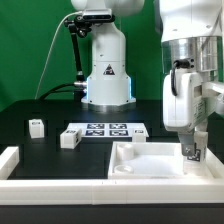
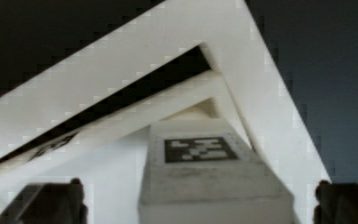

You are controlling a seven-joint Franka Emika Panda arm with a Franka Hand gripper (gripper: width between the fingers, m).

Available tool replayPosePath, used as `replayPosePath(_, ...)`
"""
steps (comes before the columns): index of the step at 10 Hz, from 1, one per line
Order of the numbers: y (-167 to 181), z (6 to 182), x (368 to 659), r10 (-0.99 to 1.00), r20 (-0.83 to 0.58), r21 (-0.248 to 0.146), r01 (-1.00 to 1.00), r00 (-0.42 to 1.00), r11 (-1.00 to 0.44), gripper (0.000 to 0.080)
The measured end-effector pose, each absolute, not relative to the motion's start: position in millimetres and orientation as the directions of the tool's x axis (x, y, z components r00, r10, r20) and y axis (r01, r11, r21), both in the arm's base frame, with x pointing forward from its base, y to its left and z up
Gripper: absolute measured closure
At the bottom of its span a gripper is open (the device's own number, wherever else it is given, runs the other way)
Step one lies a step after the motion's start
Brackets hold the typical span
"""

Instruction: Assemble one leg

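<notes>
A white leg [image 2: 202, 165] with a black-and-white tag stands in a corner of the large white tray-like panel [image 2: 250, 70], right between my fingers [image 2: 48, 203]. My gripper [image 2: 194, 208] is open, and a narrow gap shows on each side of the leg. In the exterior view my gripper [image 1: 191, 152] reaches down into the panel [image 1: 135, 168] near its front corner on the exterior view's right. The leg there is partly hidden by the fingers. Two more white legs [image 1: 36, 126] [image 1: 69, 139] stand on the black table at the exterior view's left.
The marker board [image 1: 105, 130] lies behind the panel at mid table. A white raised border [image 1: 12, 160] runs along the front and the exterior view's left of the table. The arm's white base [image 1: 106, 65] stands at the back.
</notes>
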State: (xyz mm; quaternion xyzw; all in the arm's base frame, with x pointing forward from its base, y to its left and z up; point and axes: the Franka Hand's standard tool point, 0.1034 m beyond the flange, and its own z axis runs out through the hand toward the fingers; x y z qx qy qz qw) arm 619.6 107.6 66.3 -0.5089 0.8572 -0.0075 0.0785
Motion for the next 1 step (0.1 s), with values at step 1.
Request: replayPosePath(1,107.6,66.3,619.6,-0.874,-0.127,-0.093,-0.871,-0.47,0.482,0.015)
